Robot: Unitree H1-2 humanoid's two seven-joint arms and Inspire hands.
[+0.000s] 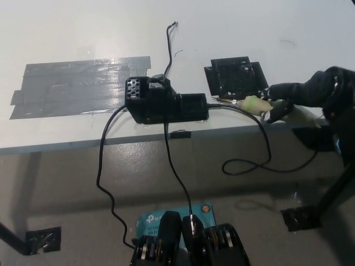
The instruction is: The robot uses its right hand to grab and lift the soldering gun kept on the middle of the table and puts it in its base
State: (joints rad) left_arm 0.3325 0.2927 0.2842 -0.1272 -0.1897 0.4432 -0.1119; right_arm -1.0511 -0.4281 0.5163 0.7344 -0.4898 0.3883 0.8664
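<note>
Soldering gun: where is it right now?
Head view, right side: the soldering gun lies at the table's front edge, just right of the black base, under the right hand's fingertips.

The right hand and its arm are matte black with whitish-grey patches on the fingertips, with slim, rounded finger segments and a bulkier, smooth-shelled wrist section behind them.
</note>
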